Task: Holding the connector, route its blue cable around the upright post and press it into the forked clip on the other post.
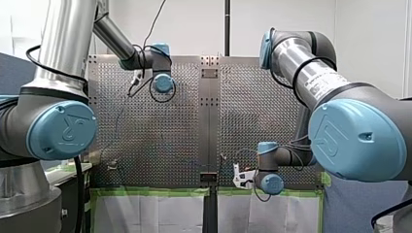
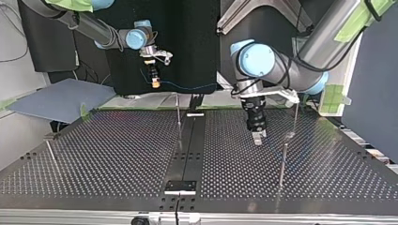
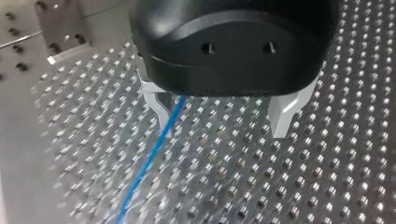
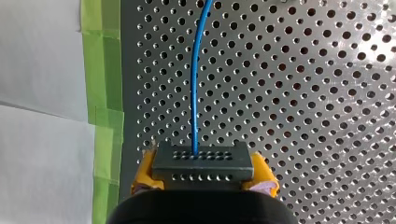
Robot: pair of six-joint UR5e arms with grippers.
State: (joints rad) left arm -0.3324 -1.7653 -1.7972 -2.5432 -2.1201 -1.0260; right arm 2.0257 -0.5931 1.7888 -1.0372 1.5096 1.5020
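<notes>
**Q:** Right side: what was held?

**A:** My right fingers (image 2: 154,77) were clamped on the connector (image 4: 203,161), a dark grey block with rows of small holes. The yellow pads (image 4: 145,173) pressed against both its ends. It hung in the air above the counter (image 2: 117,154), near the edge lined with green tape (image 4: 105,93).

**Q:** Where did the blue cable go?

**A:** The blue cable (image 4: 196,84) left the middle of the connector's face and ran ahead over the perforated plate. In the top view it stretched sideways through the air from the connector toward the view's right. It passed by the top of the upright post (image 2: 178,117), which stood beside the counter's dark centre strip. I could not tell whether it touched the post or hung apart from it, or whether it lay around it or just beside it.

**Q:** Left side?

**A:** My left fingers (image 2: 257,136) pointed straight down, tips close over the counter. In the top view they were between the upright post and a second thin post (image 2: 283,161), with a third post (image 2: 295,115) further back. In the left wrist view the two metal fingers stood wide apart with nothing gripped between them. The cable came out from under the black body, ran close along the inner side of one finger (image 3: 159,109), and went on across the holes. I could not tell whether it touched that finger.

**Q:** Anything else noted?

**A:** A thin rod (image 2: 51,154) leaned at the top view's left, well apart from both arms.
</notes>
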